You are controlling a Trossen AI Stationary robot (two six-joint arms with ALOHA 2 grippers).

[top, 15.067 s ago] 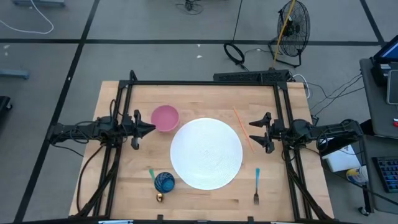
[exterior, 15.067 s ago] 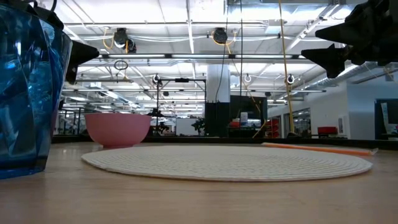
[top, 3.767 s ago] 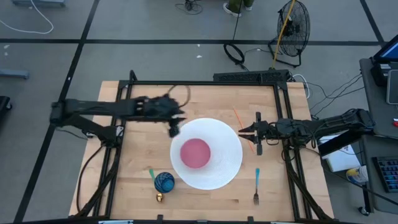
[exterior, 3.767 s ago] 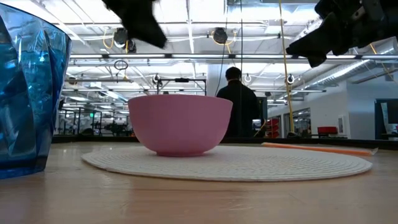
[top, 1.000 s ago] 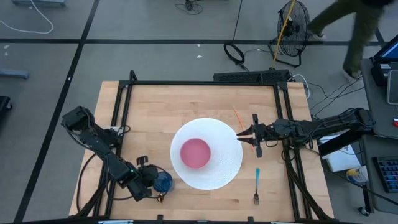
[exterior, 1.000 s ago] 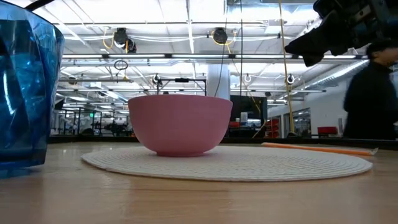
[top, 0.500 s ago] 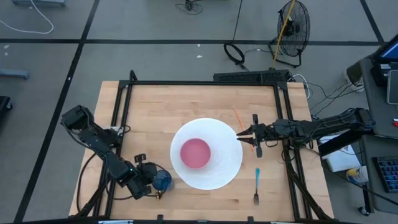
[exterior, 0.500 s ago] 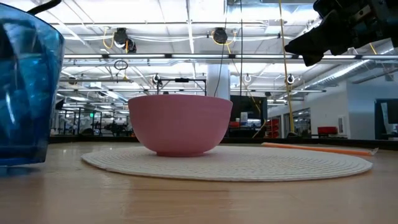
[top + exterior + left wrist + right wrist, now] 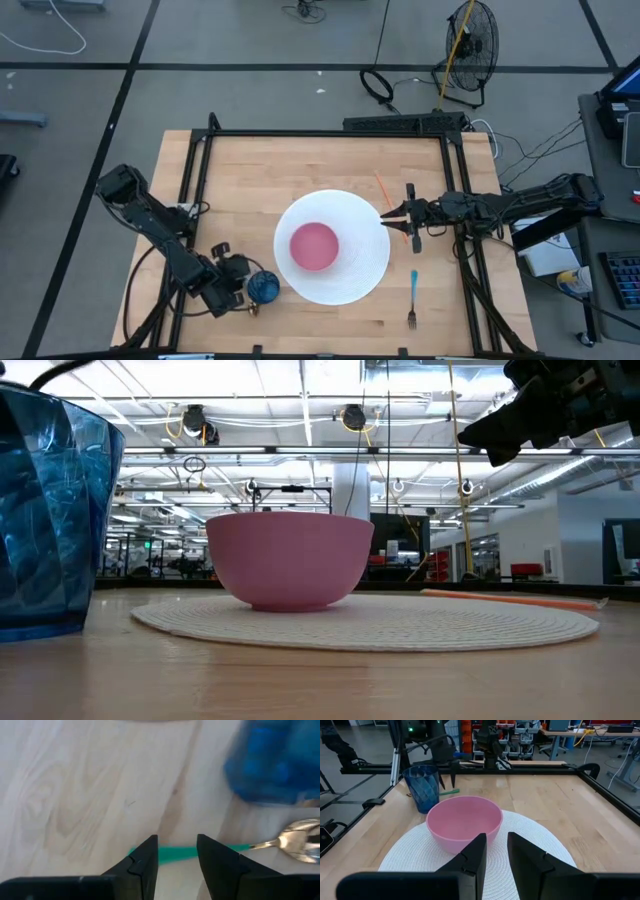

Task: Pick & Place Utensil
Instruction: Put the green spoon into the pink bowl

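A spoon with a green handle [image 9: 175, 853] and a shiny bowl [image 9: 295, 840] lies on the wood beside a blue cup [image 9: 264, 287] at the near left. My left gripper [image 9: 240, 284] hangs open over the handle, pointing down, one finger toward each end of it. A blue-handled fork [image 9: 413, 297] lies at the near right. A pink bowl [image 9: 314, 245] stands on a round white mat [image 9: 355, 280]. My right gripper [image 9: 383, 219] hovers level over the mat's right edge, its fingers [image 9: 470, 857] a narrow gap apart with nothing between them. My left gripper comes at the spoon's green handle [image 9: 175, 853] from above, with its fingers set along the handle rather than across it. The handle lies flat on the table and shows in the gap between them. Whether the fingertips touch it I cannot tell.
A thin orange stick [image 9: 390, 205] lies on the wood past the mat's far right, under my right arm. A black frame [image 9: 330, 133] borders the table's far edge and sides. Bare wood lies between the mat and the far edge.
My left gripper has come down and moved toward the near edge beside the blue cup. The cup has shifted slightly toward the table's right, still upright. My right gripper has moved a little and partly closed.
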